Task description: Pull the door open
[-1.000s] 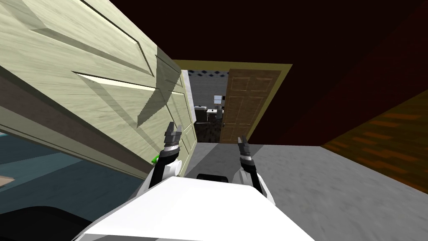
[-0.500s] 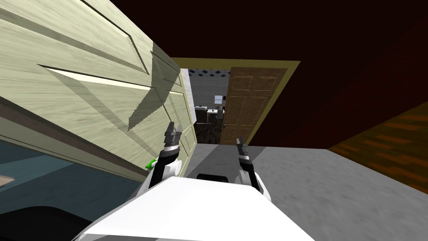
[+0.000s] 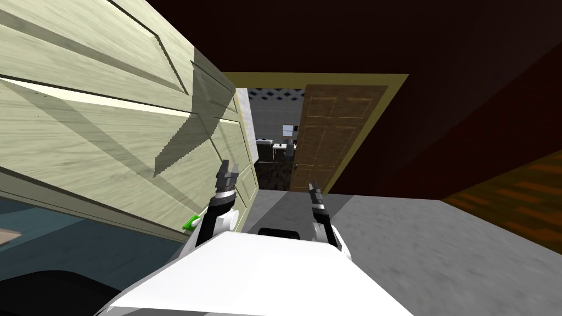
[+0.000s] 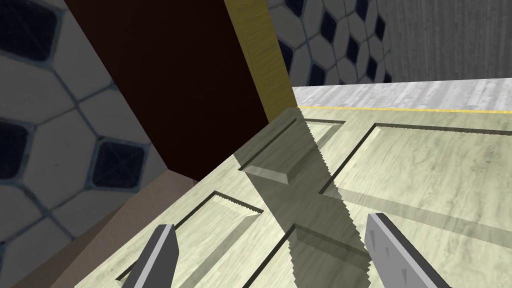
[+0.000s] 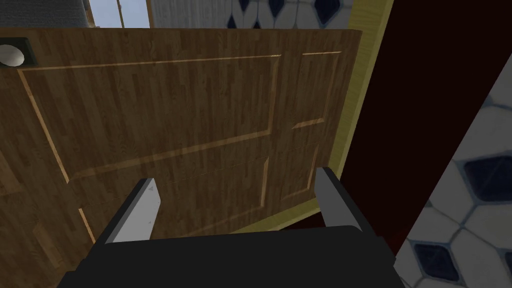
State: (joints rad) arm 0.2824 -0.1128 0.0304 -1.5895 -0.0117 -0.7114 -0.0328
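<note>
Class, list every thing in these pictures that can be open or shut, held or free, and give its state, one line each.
pale door: swung open beside the left arm, not gripped.
brown door: open, with a room showing past its edge.
knob: on the brown door, not held.
left gripper: jaws open, empty.
right gripper: jaws open, empty.

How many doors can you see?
2. A pale panelled door stands close on my left, by the left tool. A brown door stands open farther ahead. More may be hidden.
</note>
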